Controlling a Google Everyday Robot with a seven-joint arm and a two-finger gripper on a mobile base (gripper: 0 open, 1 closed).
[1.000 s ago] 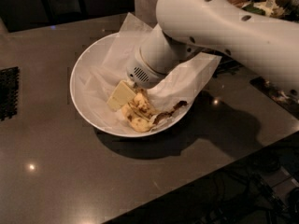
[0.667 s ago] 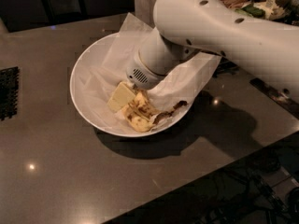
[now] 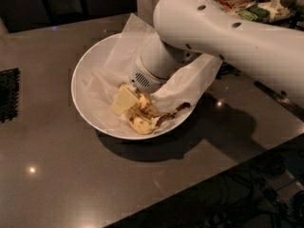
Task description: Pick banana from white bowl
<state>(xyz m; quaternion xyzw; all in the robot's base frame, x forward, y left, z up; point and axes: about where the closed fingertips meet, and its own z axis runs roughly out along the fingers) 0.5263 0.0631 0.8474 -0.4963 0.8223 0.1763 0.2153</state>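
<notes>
Gripper point(image 3: 129, 99) sits low inside white bowl point(image 3: 85, 75), touching banana point(image 3: 142, 118); clenched or released, cannot tell. Banana lies by the bowl's near rim on white paper point(image 3: 128, 42). Arm point(image 3: 228, 37) angles in from far right, probably for the grab.

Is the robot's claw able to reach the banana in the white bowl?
Probably yes. The claw is down inside the white bowl, right beside the banana on the white paper, and nothing seems to sit between them.
</notes>
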